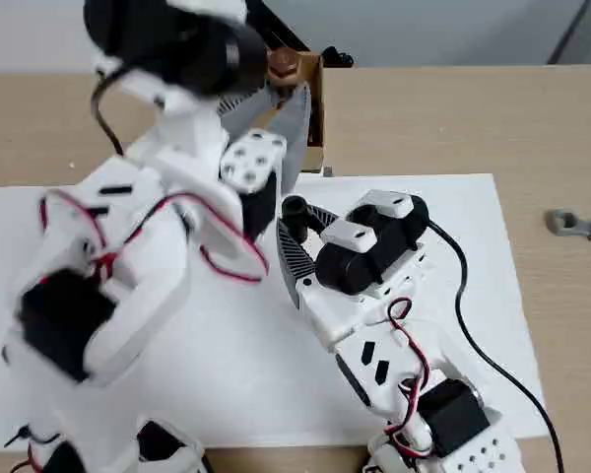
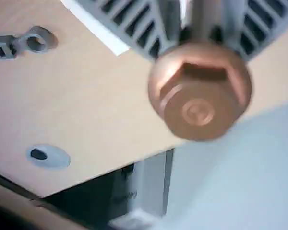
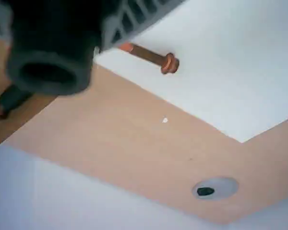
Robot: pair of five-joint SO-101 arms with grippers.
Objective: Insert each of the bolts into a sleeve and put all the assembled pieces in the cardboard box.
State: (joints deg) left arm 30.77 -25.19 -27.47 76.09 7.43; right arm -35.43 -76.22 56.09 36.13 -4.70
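High view: left end effector (image 1: 280, 87) pinches bolt (image 1: 283, 64) by cardboard box (image 1: 315, 94); right end effector (image 1: 297, 229) pinches sleeve (image 1: 295, 207).

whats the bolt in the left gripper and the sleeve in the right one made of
The bolt looks like metal with a copper-coloured satin finish, judging by the soft sheen on its hex head and flange, though coloured plastic cannot be ruled out. The sleeve is matte black, probably plastic or rubber, since its rim shows no glints.
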